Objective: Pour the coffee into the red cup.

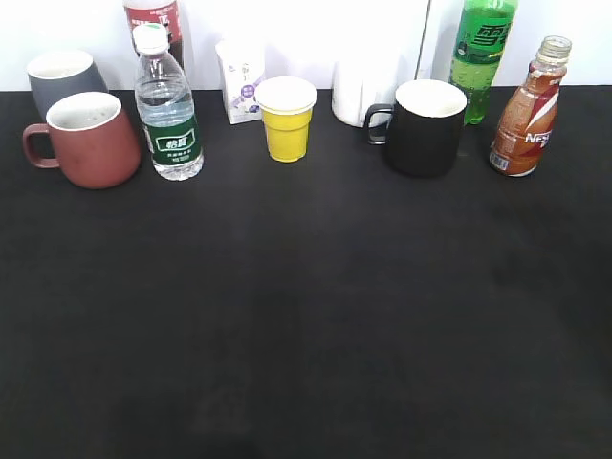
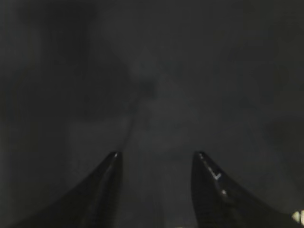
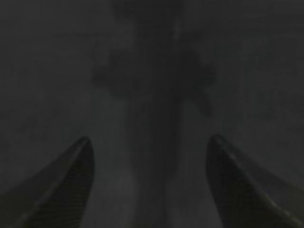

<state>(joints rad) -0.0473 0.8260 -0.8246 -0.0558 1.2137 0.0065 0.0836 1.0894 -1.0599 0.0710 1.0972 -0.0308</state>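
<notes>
The coffee bottle [image 1: 529, 117], curvy with a brown-orange label and no cap on its neck, stands upright at the far right of the black table. The red cup [image 1: 92, 140], a brick-red mug with a cream inside and its handle to the left, stands at the far left. Neither arm shows in the exterior view. My left gripper [image 2: 156, 154] is open and empty over dark cloth. My right gripper [image 3: 149, 138] is open and empty over dark cloth too. Neither wrist view shows the bottle or the cup.
Along the back stand a grey cup [image 1: 59, 78], a green-labelled water bottle [image 1: 166, 107], a small white carton [image 1: 239, 82], a yellow cup [image 1: 286, 119], a black mug [image 1: 424, 127] and a tall green soda bottle [image 1: 484, 48]. The black table [image 1: 306, 316] stretches toward the front.
</notes>
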